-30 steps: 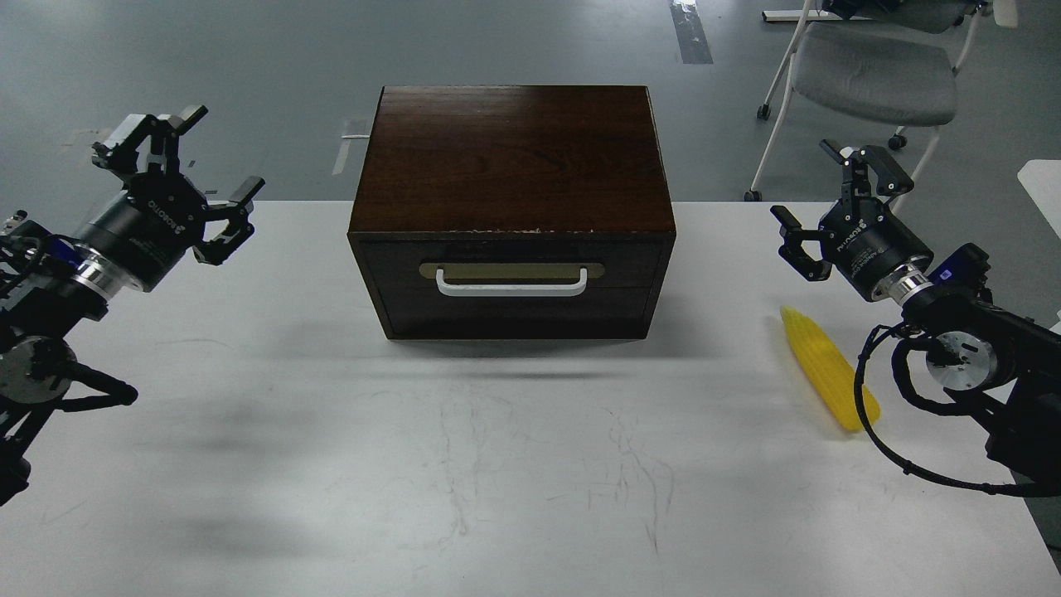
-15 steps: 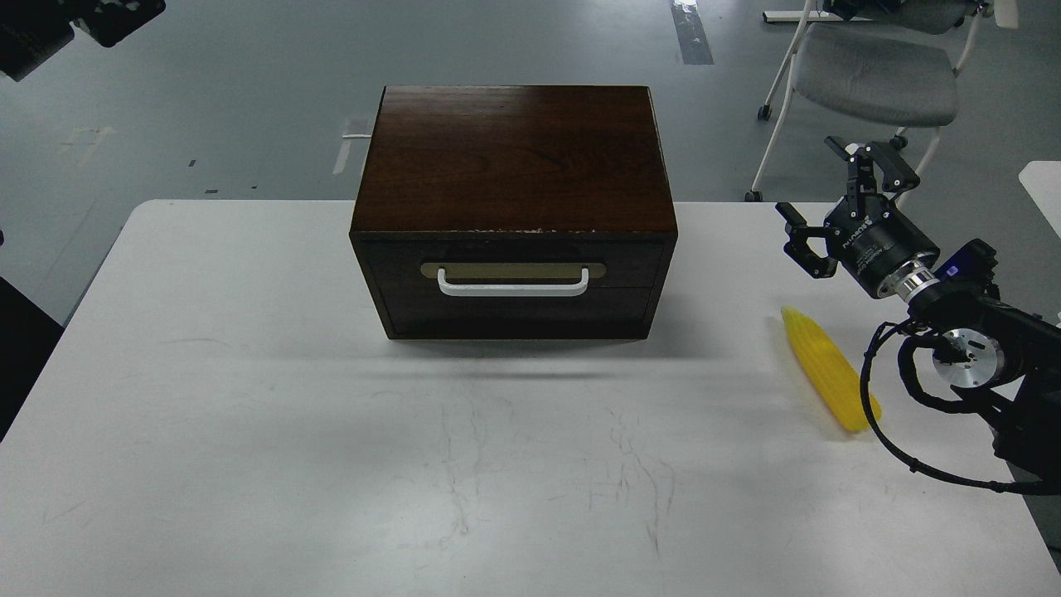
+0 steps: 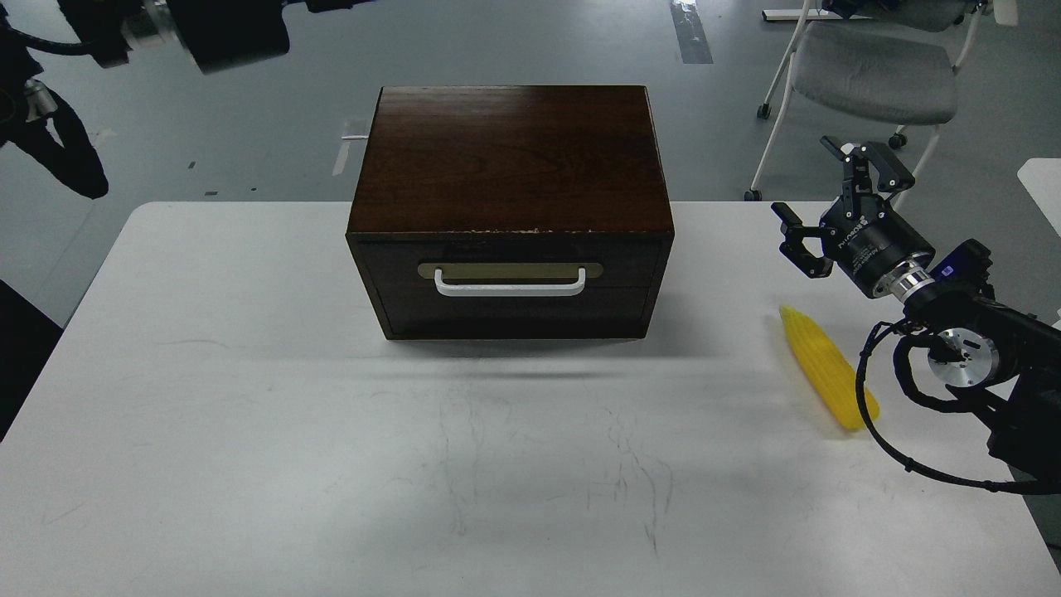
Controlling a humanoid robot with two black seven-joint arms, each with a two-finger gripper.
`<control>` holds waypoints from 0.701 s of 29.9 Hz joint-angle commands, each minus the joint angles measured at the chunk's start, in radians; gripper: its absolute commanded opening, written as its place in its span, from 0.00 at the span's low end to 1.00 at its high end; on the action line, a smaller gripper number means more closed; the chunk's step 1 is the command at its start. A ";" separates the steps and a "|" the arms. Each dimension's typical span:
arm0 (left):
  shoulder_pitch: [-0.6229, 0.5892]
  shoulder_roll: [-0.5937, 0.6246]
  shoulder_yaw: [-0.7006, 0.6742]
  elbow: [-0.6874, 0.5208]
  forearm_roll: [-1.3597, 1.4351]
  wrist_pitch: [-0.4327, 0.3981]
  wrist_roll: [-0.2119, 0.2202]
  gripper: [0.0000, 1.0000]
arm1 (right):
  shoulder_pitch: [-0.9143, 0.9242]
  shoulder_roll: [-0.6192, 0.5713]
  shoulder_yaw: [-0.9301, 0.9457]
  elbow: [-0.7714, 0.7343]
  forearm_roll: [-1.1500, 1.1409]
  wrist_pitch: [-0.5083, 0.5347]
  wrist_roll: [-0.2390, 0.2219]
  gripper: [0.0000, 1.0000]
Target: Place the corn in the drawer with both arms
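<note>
Head view: right claw fingers spread apart, empty, raised over the white worktop, corn lying flat just below and near it, drawer closed well off to its left, left arm at top left corner, its claw out of frame.

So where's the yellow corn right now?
The corn lies on the white table, right of the closed drawer, just below the right gripper.
</note>
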 commanded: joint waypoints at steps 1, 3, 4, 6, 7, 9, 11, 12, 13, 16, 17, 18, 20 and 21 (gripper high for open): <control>-0.117 -0.084 0.164 0.013 0.153 0.000 -0.050 0.98 | -0.003 0.004 0.006 0.000 0.000 0.000 0.000 1.00; -0.148 -0.115 0.228 0.017 0.229 0.000 -0.092 0.98 | -0.003 0.013 0.007 0.000 0.000 0.000 0.000 1.00; -0.158 -0.125 0.251 0.020 0.255 0.000 -0.103 0.98 | -0.001 0.016 0.007 0.000 0.000 0.000 0.000 1.00; -0.194 -0.154 0.342 0.033 0.343 0.000 -0.138 0.98 | -0.001 0.024 0.009 -0.009 0.000 0.000 0.000 1.00; -0.201 -0.158 0.363 0.035 0.358 0.000 -0.147 0.98 | -0.003 0.025 0.009 -0.013 0.000 0.000 0.000 1.00; -0.231 -0.168 0.432 0.044 0.394 0.000 -0.157 0.98 | -0.003 0.030 0.009 -0.014 0.000 0.000 0.000 1.00; -0.258 -0.190 0.501 0.065 0.414 0.000 -0.157 0.98 | -0.003 0.031 0.010 -0.014 0.000 0.000 0.000 1.00; -0.272 -0.197 0.547 0.081 0.424 0.000 -0.157 0.98 | -0.003 0.033 0.009 -0.014 0.000 0.000 0.000 1.00; -0.278 -0.201 0.571 0.089 0.431 0.000 -0.157 0.98 | -0.003 0.033 0.010 -0.014 0.000 0.000 0.000 1.00; -0.295 -0.210 0.647 0.101 0.461 0.000 -0.157 0.97 | -0.003 0.037 0.009 -0.017 0.000 0.000 0.000 1.00; -0.300 -0.213 0.676 0.101 0.492 0.000 -0.157 0.97 | -0.003 0.037 0.009 -0.022 0.000 0.000 0.000 1.00; -0.301 -0.216 0.698 0.101 0.522 0.000 -0.157 0.96 | -0.003 0.037 0.007 -0.025 0.000 0.000 0.000 1.00; -0.303 -0.231 0.716 0.101 0.558 0.000 -0.157 0.96 | -0.004 0.039 0.006 -0.026 0.000 0.000 0.000 1.00; -0.303 -0.243 0.723 0.104 0.579 0.000 -0.157 0.96 | -0.004 0.037 0.004 -0.026 0.000 0.000 0.000 1.00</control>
